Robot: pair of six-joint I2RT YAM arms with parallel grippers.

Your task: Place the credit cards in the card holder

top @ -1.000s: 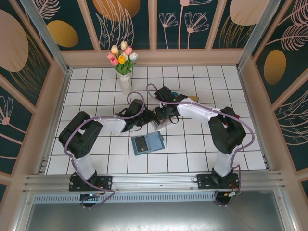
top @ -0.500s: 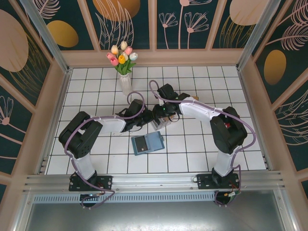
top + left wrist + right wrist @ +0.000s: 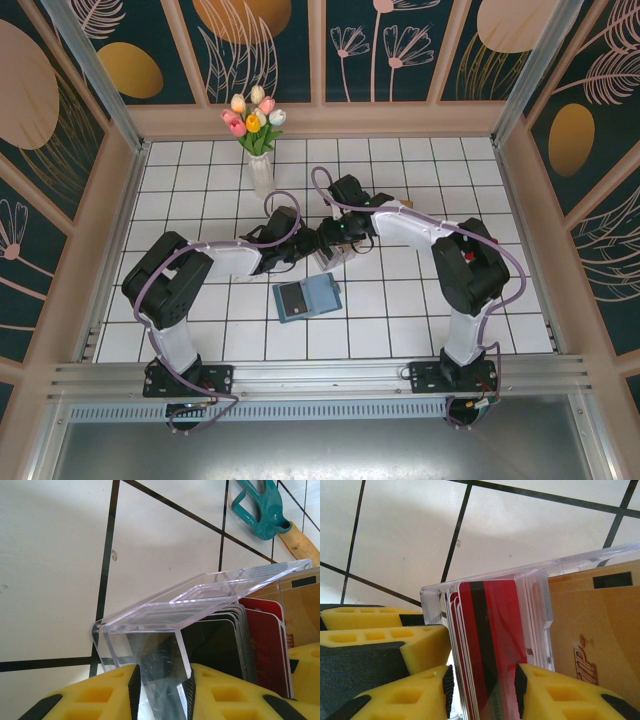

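A clear acrylic tray (image 3: 165, 607) stands tilted on the tiles with the credit cards upright in it, dark ones, red ones and brown ones. My left gripper (image 3: 161, 690) is shut on the tray's clear end wall. My right gripper (image 3: 482, 690) straddles the red cards (image 3: 495, 630) from above, jaws open with a thin gap at the left pad. In the top view both grippers, left (image 3: 312, 245) and right (image 3: 338, 243), meet over the tray at mid-table. The teal card holder (image 3: 307, 298) lies flat just in front of them, untouched.
Brown cards stand beside the red ones in the tray. A teal plastic tool (image 3: 260, 505) and a wooden piece (image 3: 300, 542) lie beyond it. A vase of tulips (image 3: 258, 150) stands at the back left. Walls enclose the tiled floor.
The right wrist has shifted slightly toward the back over the tray. The left arm, tray and card holder have stayed where they were.
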